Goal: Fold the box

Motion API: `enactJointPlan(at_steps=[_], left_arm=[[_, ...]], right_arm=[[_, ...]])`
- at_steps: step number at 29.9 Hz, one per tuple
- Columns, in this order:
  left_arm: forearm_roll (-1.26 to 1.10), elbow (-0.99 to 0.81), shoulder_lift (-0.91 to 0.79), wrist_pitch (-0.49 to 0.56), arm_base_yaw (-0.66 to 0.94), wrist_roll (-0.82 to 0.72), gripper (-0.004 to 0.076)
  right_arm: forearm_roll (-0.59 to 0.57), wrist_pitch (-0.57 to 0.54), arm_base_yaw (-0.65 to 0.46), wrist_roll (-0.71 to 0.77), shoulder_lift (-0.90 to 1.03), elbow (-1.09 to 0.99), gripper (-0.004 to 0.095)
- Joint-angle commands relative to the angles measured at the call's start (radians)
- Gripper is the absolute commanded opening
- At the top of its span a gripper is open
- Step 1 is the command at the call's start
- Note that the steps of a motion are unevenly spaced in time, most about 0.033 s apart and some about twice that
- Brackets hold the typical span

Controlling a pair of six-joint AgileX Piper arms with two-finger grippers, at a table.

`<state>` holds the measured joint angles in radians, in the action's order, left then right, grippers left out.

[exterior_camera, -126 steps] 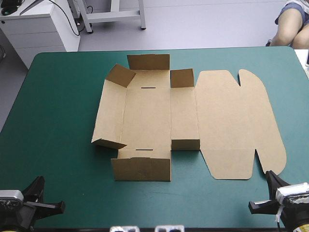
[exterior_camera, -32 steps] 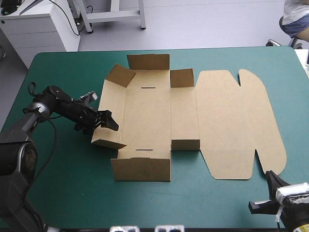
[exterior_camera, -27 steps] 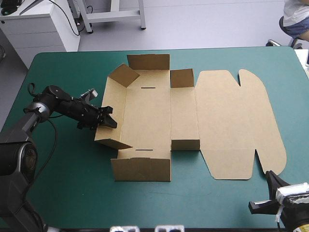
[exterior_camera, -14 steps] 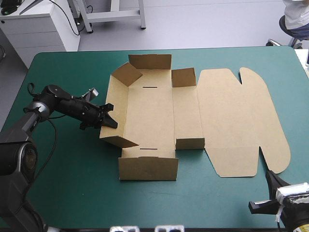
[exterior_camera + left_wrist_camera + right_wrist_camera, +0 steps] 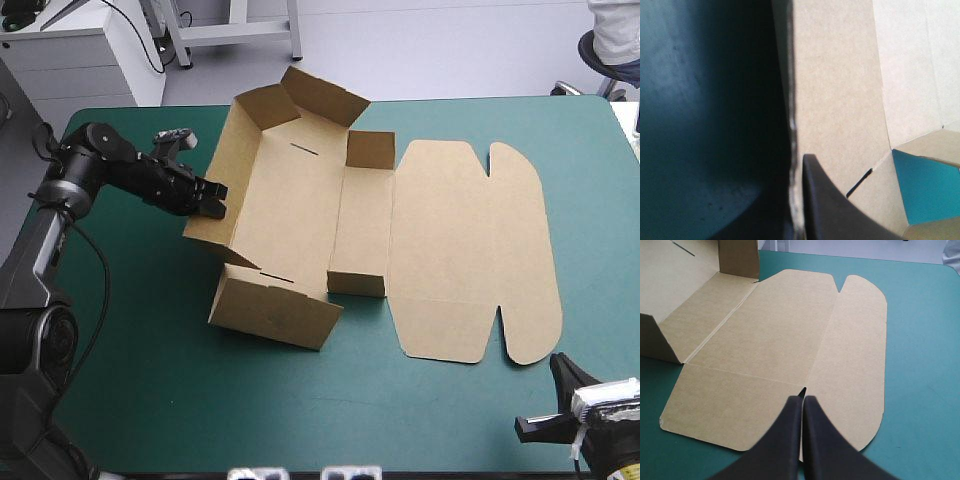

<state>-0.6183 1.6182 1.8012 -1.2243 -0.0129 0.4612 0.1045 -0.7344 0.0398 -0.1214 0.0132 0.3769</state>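
Observation:
The brown box [image 5: 290,220] lies mid-table, turned askew, with its left, near and far walls standing up. Its lid [image 5: 470,240] lies flat to the right. My left gripper [image 5: 212,195] is at the left wall's top edge, shut on it. In the left wrist view that wall's edge [image 5: 792,130] runs between the fingers of the left gripper [image 5: 797,167]; one black finger [image 5: 835,215] lies inside the box [image 5: 840,90]. My right gripper [image 5: 556,364] rests near the table's front right corner. It is shut, and the right gripper [image 5: 802,399] points at the lid [image 5: 780,340].
Bare teal-green cover [image 5: 130,330] surrounds the box on all sides but the far one, with the widest strip along the table's near edge. A grey cabinet [image 5: 70,60] stands beyond the far left corner.
The left gripper has moved toward the far edge with the left wall in it. The box has turned, and its near and far walls stand about as steep as before. The right arm has not moved.

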Motion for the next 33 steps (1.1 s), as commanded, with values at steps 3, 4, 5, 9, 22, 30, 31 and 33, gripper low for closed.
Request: enactJointPlan(at_steps=[3,4,5,9,22,30,31,33], left_arm=[[0.162,0.190,-0.063,-0.065,-0.150,0.093,-0.0008],[0.234,0.212,-0.063,-0.065,-0.189,0.134,-0.0008],[0.293,0.225,-0.063,-0.065,-0.220,0.167,-0.0008],[0.567,0.242,-0.063,-0.063,-0.353,0.277,-0.0008],[0.974,0.242,-0.043,0.115,-0.489,0.356,-0.0008],[0.936,0.242,-0.043,0.157,-0.543,0.663,-0.0008],[0.934,0.242,-0.043,0.161,-0.556,0.673,-0.0008],[0.934,0.242,-0.043,0.182,-0.582,0.673,-0.0008]], right_arm=[[0.005,0.074,0.006,-0.001,0.002,0.033,-0.0001],[0.005,0.074,0.006,-0.001,0.002,0.033,-0.0001],[0.005,0.074,0.006,-0.001,0.002,0.033,-0.0001],[0.005,0.074,0.006,-0.001,0.002,0.033,-0.0001],[0.005,0.074,0.006,-0.001,0.002,0.033,-0.0001],[0.005,0.074,0.006,0.000,0.002,0.033,-0.0001],[0.005,0.074,0.006,0.000,0.002,0.033,-0.0001],[0.005,0.074,0.006,0.000,0.002,0.033,-0.0001]])
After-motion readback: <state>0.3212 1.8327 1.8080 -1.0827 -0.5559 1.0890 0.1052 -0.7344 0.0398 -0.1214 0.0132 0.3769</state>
